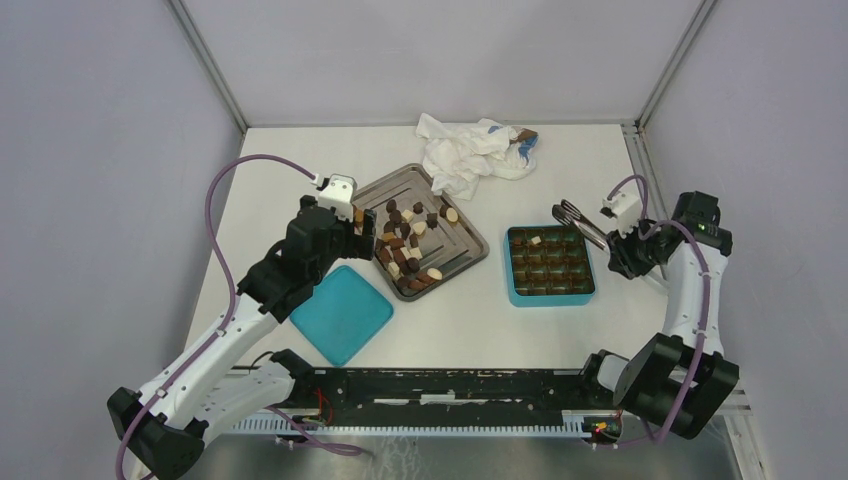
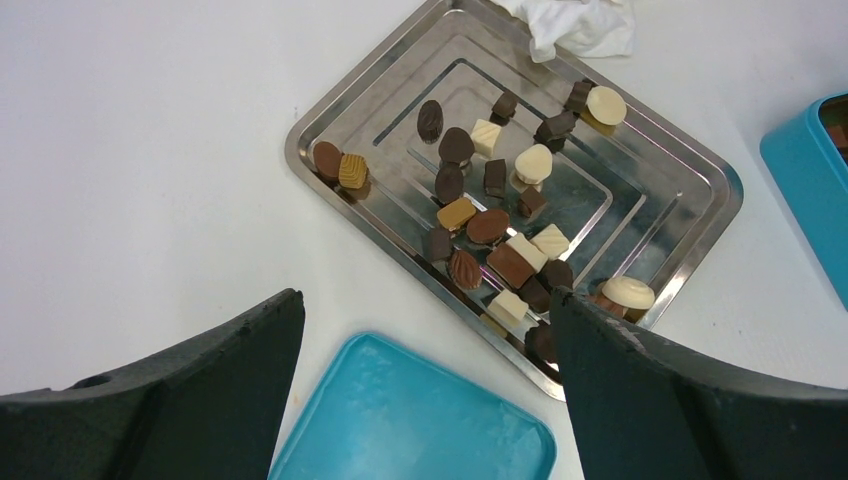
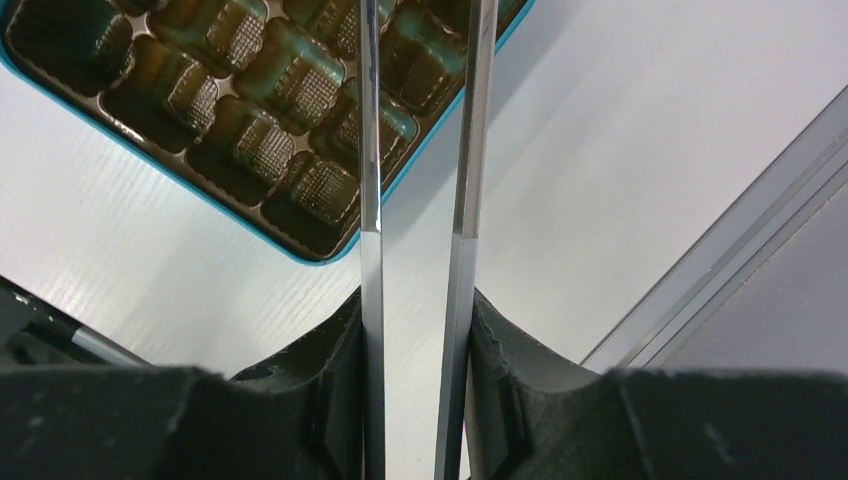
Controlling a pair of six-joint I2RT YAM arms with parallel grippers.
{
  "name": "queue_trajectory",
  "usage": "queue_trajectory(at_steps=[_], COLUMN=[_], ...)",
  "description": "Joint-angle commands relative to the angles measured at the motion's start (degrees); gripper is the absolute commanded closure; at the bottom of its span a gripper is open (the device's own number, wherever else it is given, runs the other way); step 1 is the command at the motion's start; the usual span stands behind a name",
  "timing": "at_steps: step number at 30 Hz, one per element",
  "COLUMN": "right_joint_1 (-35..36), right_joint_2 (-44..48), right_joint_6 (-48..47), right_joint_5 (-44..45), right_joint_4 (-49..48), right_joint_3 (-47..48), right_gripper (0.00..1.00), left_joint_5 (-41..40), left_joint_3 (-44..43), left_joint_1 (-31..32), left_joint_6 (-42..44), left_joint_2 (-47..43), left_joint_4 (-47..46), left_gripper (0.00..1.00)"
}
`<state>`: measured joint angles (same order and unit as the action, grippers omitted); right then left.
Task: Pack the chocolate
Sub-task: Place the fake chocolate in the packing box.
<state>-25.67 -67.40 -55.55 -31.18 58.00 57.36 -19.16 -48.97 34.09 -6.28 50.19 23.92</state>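
The right gripper clamps slim steel tongs over the teal compartmented box, suited to dainty pieces; the left gripper hangs wide apart above the brown and cream chocolate pieces on the ridged steel tray, perhaps to steady it

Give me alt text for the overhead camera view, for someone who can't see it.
A steel tray of mixed dark, brown and white chocolates sits mid-table, the left gripper beside its left edge. The right gripper holds metal tongs at the far corner of a teal box; a teal lid and white cloth lie nearby.
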Motion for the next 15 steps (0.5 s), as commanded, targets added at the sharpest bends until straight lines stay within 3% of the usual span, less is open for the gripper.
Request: queue_trajectory(at_steps=[1, 15], right_joint_1=[-0.8, -0.8], right_joint_2=[0.5, -2.7], right_joint_6=[-6.5, -5.7], right_joint_5=[0.3, 2.7], right_joint_4=[2.4, -1.5], right_joint_3=[-0.2, -3.6], right_gripper=[0.99, 0.86], left_joint_5=[0.9, 1.2], left_joint_3=[-0.3, -0.3], left_joint_1=[-0.3, -0.3], left_joint_6=[2.6, 2.5], left_joint_2=[-0.9, -1.2], left_joint_4=[-1.7, -1.7], left_gripper=[0.03, 0.03])
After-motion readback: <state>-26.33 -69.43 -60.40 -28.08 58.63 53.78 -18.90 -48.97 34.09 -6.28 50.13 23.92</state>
